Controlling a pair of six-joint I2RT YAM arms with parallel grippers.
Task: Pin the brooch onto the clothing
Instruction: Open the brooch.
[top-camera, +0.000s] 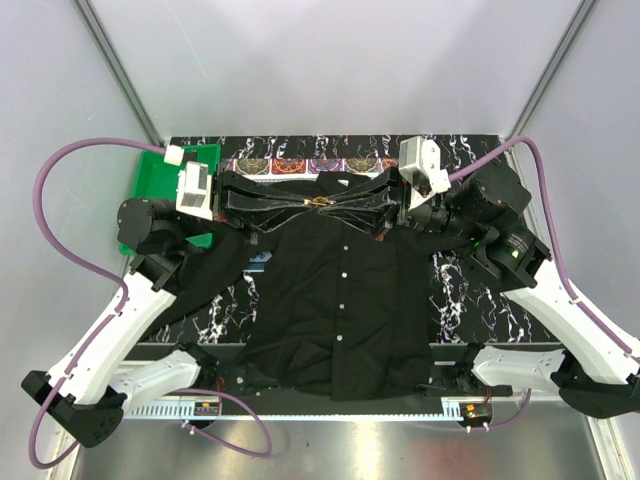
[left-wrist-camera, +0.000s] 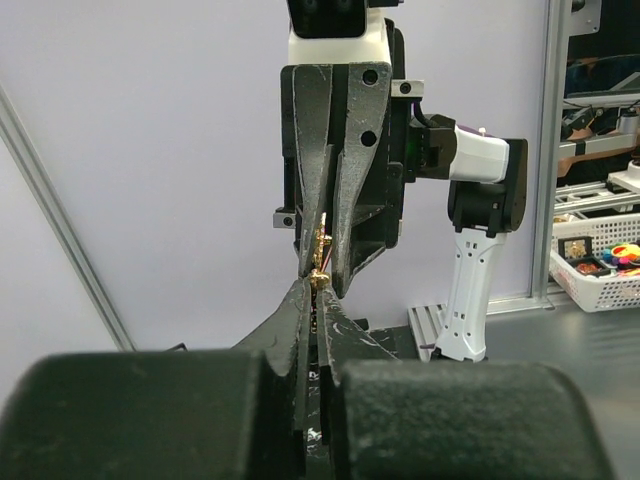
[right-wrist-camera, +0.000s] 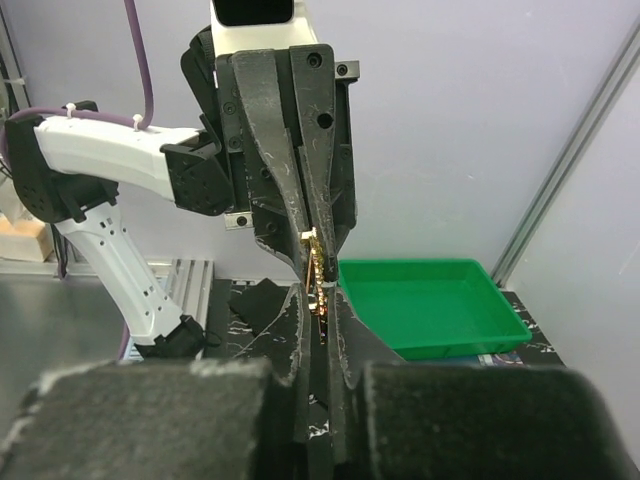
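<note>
top view: the black shirt (top-camera: 340, 300) lies spread, front up, on a dark marbled mat (top-camera: 470, 300); a green tray (top-camera: 150, 180) sits at the far left corner. the left pincer (top-camera: 305, 203) and right pincer (top-camera: 337, 203) point at each other, tips meeting just above the collar. the small golden brooch (top-camera: 320, 203) is held between these tips, raised off the cloth. left wrist view: the left pincer's jaws are pressed together, with the brooch at their tip. the right pincer's jaws stand nearly closed with gold showing between them; it seems to pinch the brooch too, though the contact is hard to make out
</note>
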